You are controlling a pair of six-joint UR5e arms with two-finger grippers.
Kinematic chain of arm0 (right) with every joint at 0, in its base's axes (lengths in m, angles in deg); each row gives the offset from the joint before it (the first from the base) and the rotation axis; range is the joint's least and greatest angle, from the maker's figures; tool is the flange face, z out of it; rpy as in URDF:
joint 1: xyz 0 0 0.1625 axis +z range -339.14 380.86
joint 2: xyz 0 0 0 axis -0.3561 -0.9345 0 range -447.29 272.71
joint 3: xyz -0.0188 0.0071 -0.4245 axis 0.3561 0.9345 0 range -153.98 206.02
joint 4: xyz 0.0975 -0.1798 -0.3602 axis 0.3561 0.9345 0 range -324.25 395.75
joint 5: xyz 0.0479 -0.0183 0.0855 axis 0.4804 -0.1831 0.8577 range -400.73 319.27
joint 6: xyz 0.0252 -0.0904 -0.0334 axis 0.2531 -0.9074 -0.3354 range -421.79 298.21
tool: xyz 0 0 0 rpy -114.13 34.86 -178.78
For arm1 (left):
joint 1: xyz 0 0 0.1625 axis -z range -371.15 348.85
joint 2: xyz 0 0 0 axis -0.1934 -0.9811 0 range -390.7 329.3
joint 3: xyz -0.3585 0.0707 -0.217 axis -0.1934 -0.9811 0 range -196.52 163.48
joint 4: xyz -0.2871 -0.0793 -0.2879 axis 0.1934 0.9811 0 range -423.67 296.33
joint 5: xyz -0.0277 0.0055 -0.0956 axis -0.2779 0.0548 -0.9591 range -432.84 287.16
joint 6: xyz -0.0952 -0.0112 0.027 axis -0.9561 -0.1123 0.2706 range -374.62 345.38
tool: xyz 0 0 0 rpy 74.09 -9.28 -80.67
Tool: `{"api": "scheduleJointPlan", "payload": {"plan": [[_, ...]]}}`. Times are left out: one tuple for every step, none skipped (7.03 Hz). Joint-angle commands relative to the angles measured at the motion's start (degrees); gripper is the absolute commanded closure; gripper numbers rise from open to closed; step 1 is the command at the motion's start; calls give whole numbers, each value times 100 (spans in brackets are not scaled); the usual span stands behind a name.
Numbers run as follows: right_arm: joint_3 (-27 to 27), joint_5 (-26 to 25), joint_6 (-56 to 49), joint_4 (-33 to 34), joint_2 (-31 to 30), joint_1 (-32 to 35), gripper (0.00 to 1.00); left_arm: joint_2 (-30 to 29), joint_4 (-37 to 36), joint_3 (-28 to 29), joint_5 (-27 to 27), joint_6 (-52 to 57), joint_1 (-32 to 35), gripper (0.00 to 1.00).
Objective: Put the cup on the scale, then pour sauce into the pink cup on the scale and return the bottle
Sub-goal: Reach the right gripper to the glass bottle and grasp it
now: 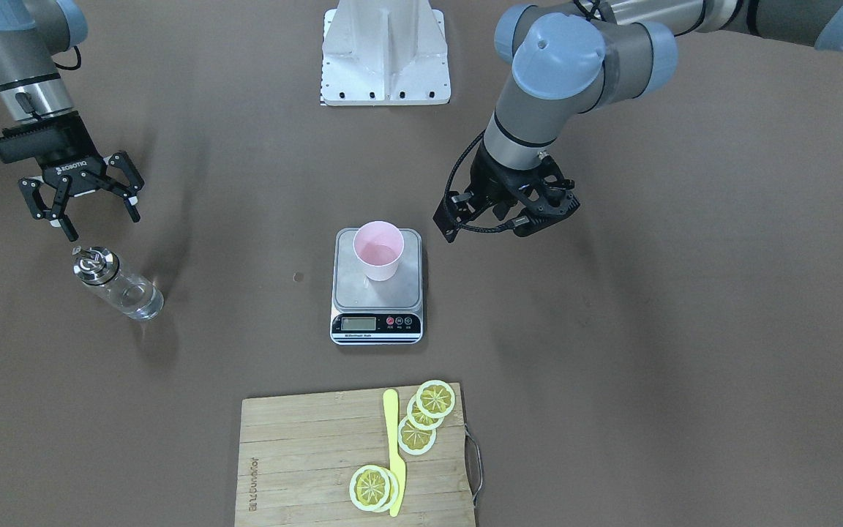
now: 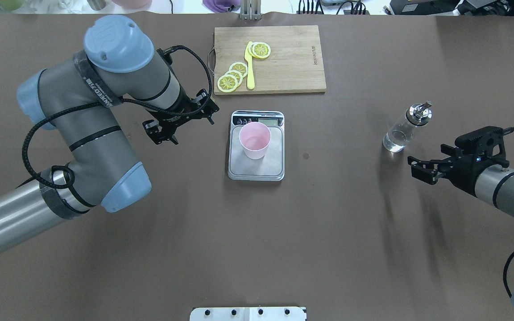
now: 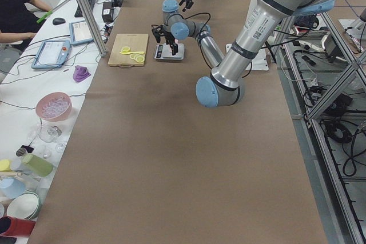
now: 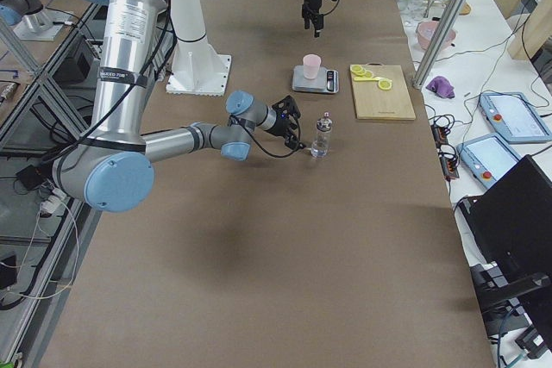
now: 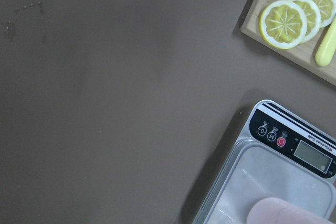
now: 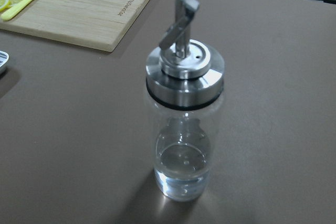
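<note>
Right claw (image 1: 99,219) hung wide open with nothing in it, just beside the bottle (image 1: 118,285) but not touching it. The bottle stood upright on the brown surface (image 1: 685,366) with a bit of clear sauce (image 6: 181,174) in the bottom, well apart from the scale (image 1: 377,326). Left claw (image 1: 542,212) looked open and empty too, hovering just off the scale's side. The pink cup (image 1: 379,249) sat upright on the steel platform. Further out was a wooden board (image 1: 304,454) carrying lemon slices (image 1: 429,410) and a yellow knife (image 1: 394,454).
</note>
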Motion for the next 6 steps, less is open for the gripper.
{"api": "scheduleJointPlan", "payload": {"plan": [[137,-244,-68,-17,197,-80,3,12,8,13,0,0,0,2],[198,-375,-68,-17,206,-89,3,12,8,13,0,0,0,2],[390,-533,-68,-43,293,-115,3,12,8,22,0,87,0,2],[688,-552,-77,-287,511,-107,6,12,8,22,0,114,0,2],[952,-561,-94,-550,627,-115,7,12,8,30,0,123,0,2],[1015,-561,-155,-570,697,-116,7,12,8,30,0,123,0,2]]}}
